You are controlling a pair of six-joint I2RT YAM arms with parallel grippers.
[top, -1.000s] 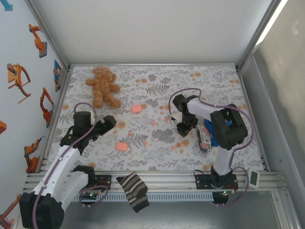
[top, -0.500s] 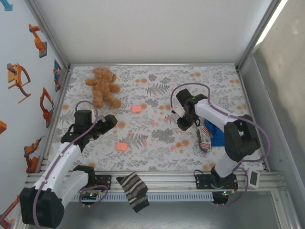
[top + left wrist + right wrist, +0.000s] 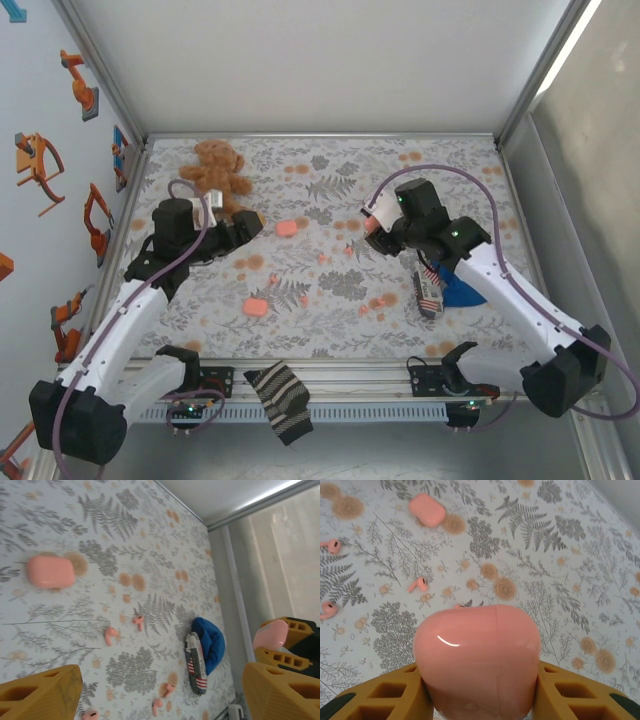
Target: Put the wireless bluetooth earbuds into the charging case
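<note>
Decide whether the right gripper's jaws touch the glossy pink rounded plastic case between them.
Touching. Right wrist view: the glossy pink rounded plastic case sits pressed against both right gripper jaws.

I count three pink cases (image 3: 254, 306) and at least five earbuds (image 3: 110, 635). I also see one teddy bear (image 3: 210, 160), one blue cap (image 3: 212, 640), one flag-printed item (image 3: 196, 666) and one striped sock (image 3: 280, 400).
</note>
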